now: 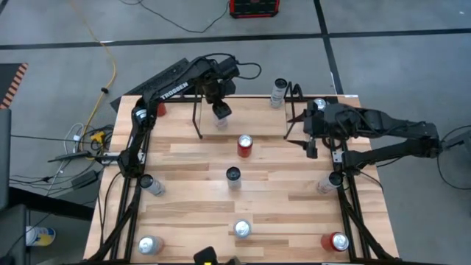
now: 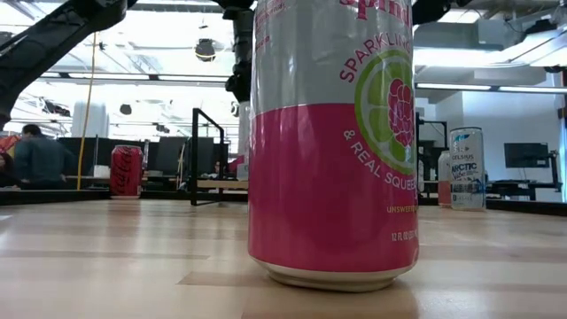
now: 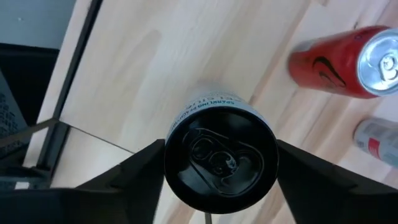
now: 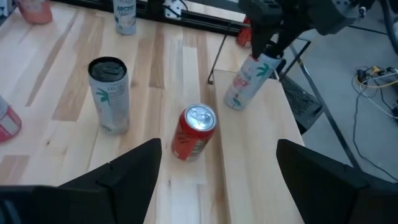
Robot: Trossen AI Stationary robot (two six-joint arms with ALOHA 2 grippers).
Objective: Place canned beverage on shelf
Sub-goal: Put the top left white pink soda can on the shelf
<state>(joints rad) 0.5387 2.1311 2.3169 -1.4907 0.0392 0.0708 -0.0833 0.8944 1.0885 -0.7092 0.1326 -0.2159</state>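
While left hand (image 1: 220,110) hangs upper centre of high view, fingers just beside black-topped can (image 1: 221,112), parted slightly; firm grip or not, cannot tell. Can upright on shelf (image 1: 250,125) board. Red can (image 1: 244,145) just below shelf on table (image 1: 287,213). Right hand (image 1: 310,140) at shelf's right end, wide, empty.

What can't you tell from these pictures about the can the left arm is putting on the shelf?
- Low view: the pink can up close blocks the shelf behind it.
- Left wrist view: the black-topped can hides its own base.
- High view: the left gripper covers the can's top.
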